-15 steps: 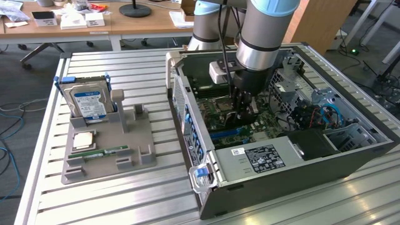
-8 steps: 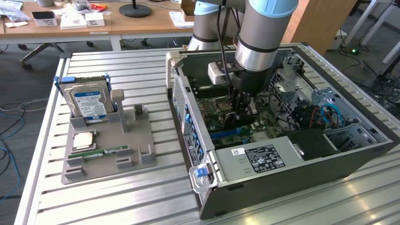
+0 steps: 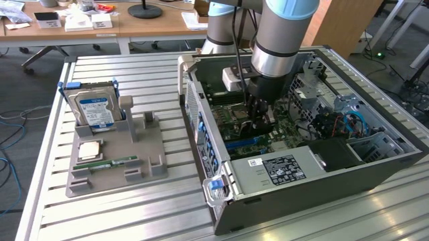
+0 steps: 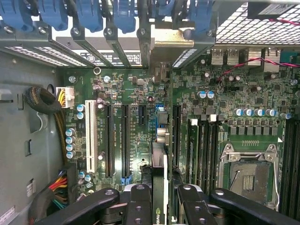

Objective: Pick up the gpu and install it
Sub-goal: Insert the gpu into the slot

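Gripper (image 4: pixel 164 192) clamping gpu (image 4: pixel 159 161), seemingly over motherboard (image 4: pixel 234 93) slot

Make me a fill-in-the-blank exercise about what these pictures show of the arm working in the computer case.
1. The end effector is shut on the ____, which it holds edge-on.
2. That card hangs above the green ____ inside the computer case.
3. The hard drive standing in the gray holder has a ____ label.
4. The CPU socket is ____, with no processor in it.
Missing words: gpu; motherboard; blue; empty.
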`<state>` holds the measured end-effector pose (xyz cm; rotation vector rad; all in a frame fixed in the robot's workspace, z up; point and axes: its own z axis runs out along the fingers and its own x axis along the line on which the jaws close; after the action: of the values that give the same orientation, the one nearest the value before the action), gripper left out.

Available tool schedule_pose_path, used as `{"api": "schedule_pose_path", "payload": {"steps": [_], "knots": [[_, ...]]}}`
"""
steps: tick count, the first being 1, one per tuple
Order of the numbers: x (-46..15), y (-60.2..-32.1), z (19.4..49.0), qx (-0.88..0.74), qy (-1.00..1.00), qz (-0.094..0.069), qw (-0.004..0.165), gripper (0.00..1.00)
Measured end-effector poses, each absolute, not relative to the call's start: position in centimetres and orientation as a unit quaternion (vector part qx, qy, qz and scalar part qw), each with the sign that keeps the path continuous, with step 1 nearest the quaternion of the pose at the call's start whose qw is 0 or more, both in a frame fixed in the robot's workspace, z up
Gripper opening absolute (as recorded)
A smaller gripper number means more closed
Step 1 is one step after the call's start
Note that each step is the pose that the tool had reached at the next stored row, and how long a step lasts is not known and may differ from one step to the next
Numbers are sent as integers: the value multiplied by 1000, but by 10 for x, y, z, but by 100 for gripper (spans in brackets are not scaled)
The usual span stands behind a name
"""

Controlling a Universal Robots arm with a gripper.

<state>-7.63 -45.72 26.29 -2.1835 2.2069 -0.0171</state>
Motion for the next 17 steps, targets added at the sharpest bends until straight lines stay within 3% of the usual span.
{"api": "schedule_pose_path", "payload": {"steps": [17], "knots": [[-77, -458, 263, -706, 708, -5, 18, 26]]}}
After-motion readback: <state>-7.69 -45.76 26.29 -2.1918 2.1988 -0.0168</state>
